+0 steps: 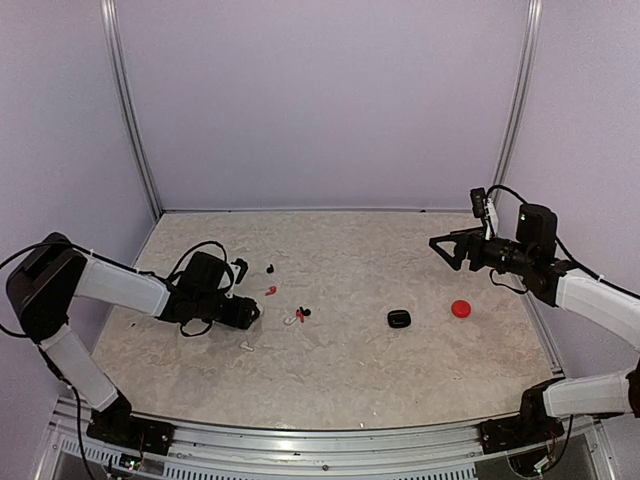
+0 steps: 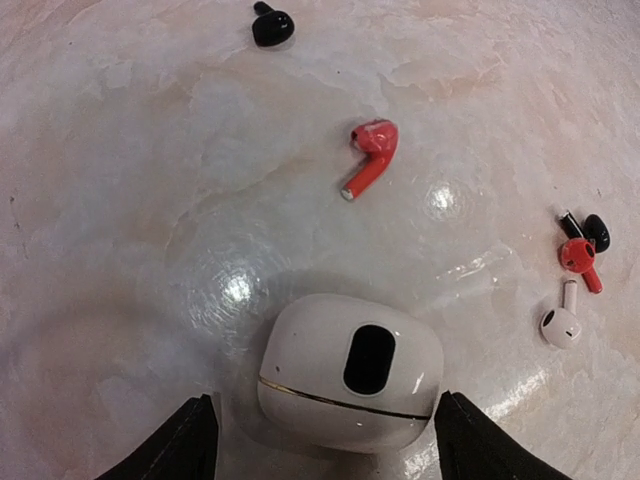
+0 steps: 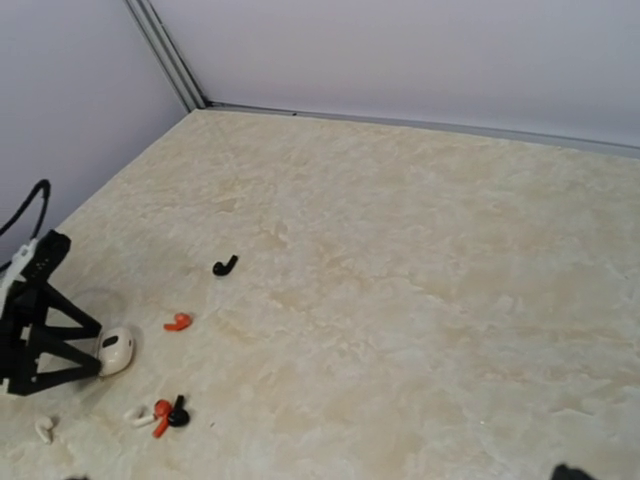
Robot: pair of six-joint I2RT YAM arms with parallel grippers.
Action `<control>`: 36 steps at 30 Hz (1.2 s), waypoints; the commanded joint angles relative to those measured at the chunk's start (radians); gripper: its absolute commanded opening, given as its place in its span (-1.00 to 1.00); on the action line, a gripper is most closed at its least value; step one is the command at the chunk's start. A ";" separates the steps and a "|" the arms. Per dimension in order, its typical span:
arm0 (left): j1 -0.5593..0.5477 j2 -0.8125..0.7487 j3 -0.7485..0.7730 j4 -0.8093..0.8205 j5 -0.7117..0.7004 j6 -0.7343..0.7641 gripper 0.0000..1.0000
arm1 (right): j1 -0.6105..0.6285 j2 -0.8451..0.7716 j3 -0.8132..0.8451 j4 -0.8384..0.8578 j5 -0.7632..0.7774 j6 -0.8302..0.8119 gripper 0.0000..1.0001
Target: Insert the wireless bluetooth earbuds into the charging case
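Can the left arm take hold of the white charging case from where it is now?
Probably yes. The white charging case lies between the left arm's fingers, which stand apart on either side of it. Nothing else sits between them; the nearest red earbud lies beyond the case.

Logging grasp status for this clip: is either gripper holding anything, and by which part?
Nothing is held. The left gripper straddles the white case, a gap showing beside one finger; the right gripper is open, empty.

Tiny white, red and black earbuds (image 2: 370, 158) lie scattered near the white pebble-shaped charging case (image 2: 350, 372).
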 commanded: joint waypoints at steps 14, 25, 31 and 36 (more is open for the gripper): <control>-0.037 0.152 0.093 0.003 0.083 0.071 0.26 | 0.012 0.025 0.017 0.013 -0.047 0.002 0.99; -0.085 0.108 0.093 -0.002 0.051 0.106 -0.08 | 0.012 0.027 0.016 -0.003 -0.062 -0.005 0.99; -0.137 0.047 0.162 -0.086 -0.002 0.163 -0.14 | 0.012 0.023 0.034 -0.038 -0.067 -0.018 0.99; -0.245 0.003 0.234 -0.116 0.052 0.252 -0.14 | 0.012 0.002 0.030 -0.061 -0.053 -0.013 0.99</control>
